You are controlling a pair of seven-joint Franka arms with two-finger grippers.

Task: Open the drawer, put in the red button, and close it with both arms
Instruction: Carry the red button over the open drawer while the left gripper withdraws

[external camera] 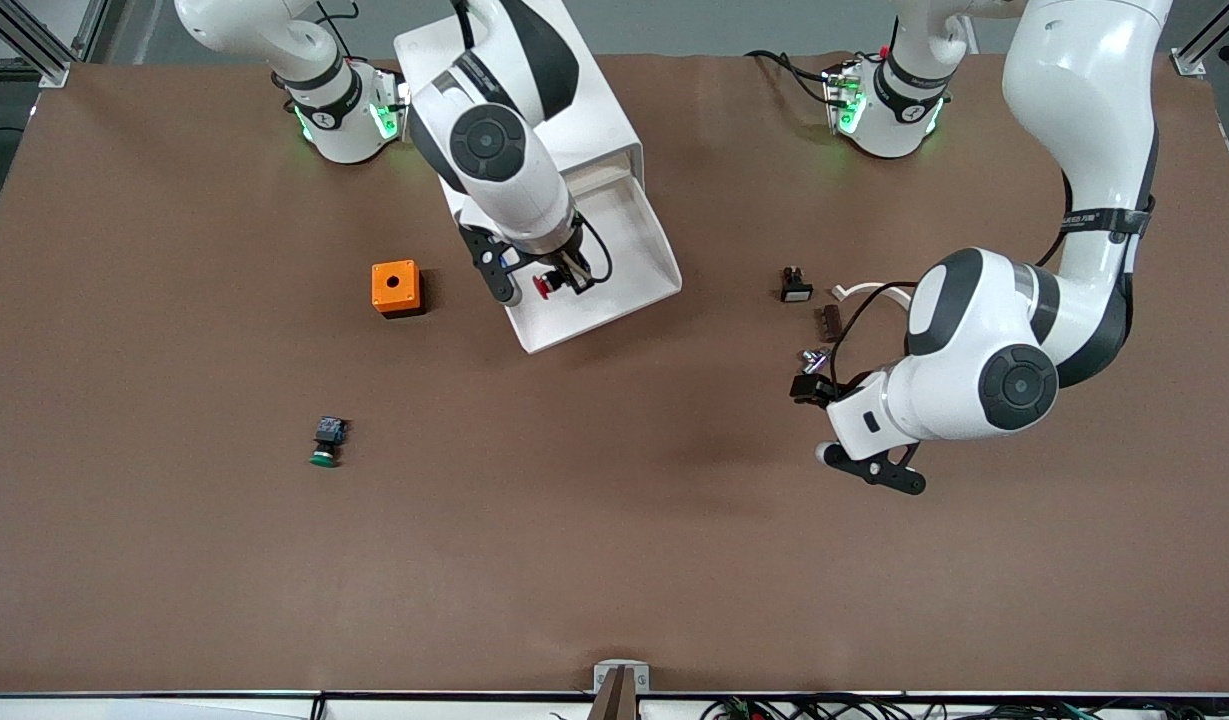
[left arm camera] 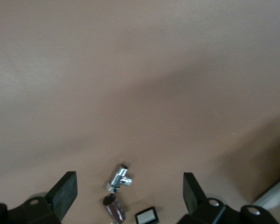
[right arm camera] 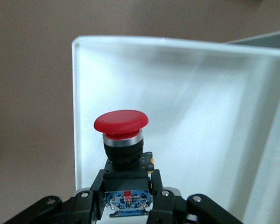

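Note:
The white cabinet (external camera: 534, 80) stands between the arm bases, and its top drawer (external camera: 646, 262) is pulled out toward the front camera. My right gripper (external camera: 554, 282) hangs over the open drawer tray (right arm camera: 177, 84), shut on the red button (external camera: 544, 287). That button's red cap (right arm camera: 121, 122) sticks out above the black-and-blue body clamped between the fingers (right arm camera: 164, 198). My left gripper (external camera: 812, 388) hovers open over the bare table toward the left arm's end, with nothing between its fingertips (left arm camera: 65, 191).
An orange box (external camera: 396, 288) sits beside the drawer toward the right arm's end. A green-capped button (external camera: 327, 441) lies nearer the front camera. Small parts lie by the left gripper: a chrome fitting (left arm camera: 120, 176), a brown piece (external camera: 831, 320), a black switch (external camera: 795, 286).

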